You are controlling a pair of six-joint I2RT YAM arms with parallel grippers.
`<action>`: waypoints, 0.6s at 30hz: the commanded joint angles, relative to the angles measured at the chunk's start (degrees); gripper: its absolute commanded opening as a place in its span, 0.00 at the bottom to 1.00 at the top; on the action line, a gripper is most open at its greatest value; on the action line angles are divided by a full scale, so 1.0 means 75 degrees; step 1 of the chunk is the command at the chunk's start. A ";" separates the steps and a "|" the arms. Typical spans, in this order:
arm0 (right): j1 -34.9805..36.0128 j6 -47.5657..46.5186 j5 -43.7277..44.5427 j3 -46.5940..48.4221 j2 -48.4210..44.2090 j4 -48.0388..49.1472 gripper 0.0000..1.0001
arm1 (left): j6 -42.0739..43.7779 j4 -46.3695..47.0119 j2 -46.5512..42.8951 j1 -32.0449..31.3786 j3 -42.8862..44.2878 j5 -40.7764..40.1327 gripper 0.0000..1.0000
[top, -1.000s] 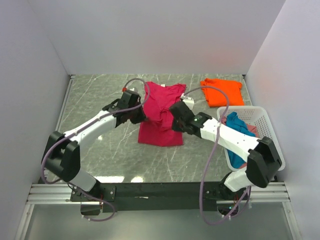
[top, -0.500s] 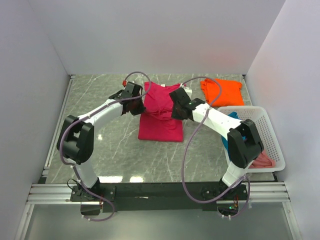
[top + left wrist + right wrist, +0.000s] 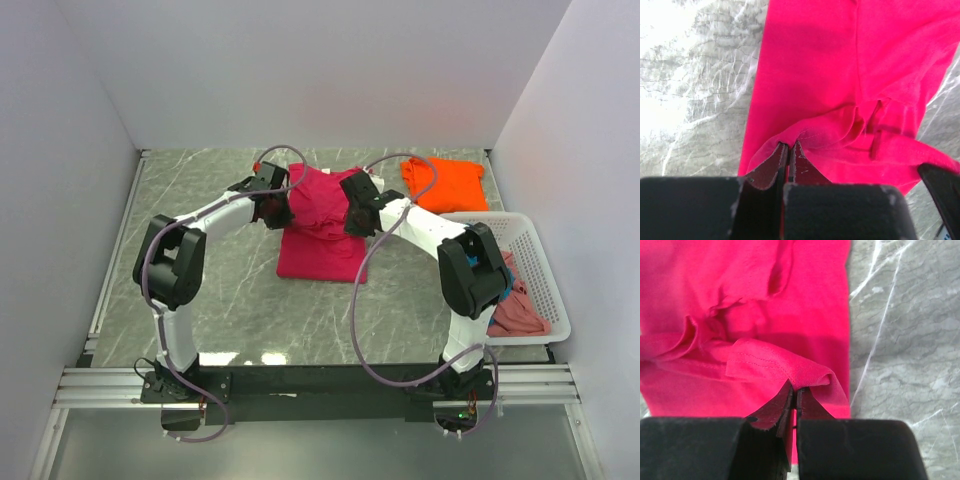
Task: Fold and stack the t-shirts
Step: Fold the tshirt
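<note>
Over the bench [image 3: 215, 295], left claw [image 3: 788, 150] and right claw [image 3: 795, 393] each clamped tight on the crimson t-shirt [image 3: 322, 255]; moving both level and together would keep the fold square.

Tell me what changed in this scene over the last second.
The left hand and right hand, each shut on an edge of the crimson t-shirt, carried that cloth farther from the robot, doubling the shirt over itself into a shorter shape. Nothing was let go. The orange t-shirt and the white basket stayed where they were.
</note>
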 commanded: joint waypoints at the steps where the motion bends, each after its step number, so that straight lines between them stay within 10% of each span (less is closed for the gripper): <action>1: -0.0196 0.0089 -0.0055 0.0364 0.0140 0.0048 0.00 | 0.0238 0.0172 0.0100 0.0106 0.0404 0.0256 0.01; 6: -0.0383 0.0030 -0.0230 0.0504 0.0363 0.0142 0.13 | 0.0355 0.0242 0.0357 0.0259 0.0568 0.0514 0.01; 14: -0.0841 -0.0321 -0.1098 0.1114 0.0774 0.0329 0.57 | 0.0637 0.0195 0.0593 0.0329 0.1447 0.0819 0.60; 15: -0.0853 -0.0310 -0.1098 0.1079 0.0704 0.0341 0.61 | 0.0637 0.0172 0.0557 0.0341 0.1505 0.0819 0.96; 18: -0.0853 -0.0309 -0.1214 0.0729 0.0341 0.0469 0.68 | 0.0555 0.0125 0.0253 0.0341 0.1239 0.0796 0.99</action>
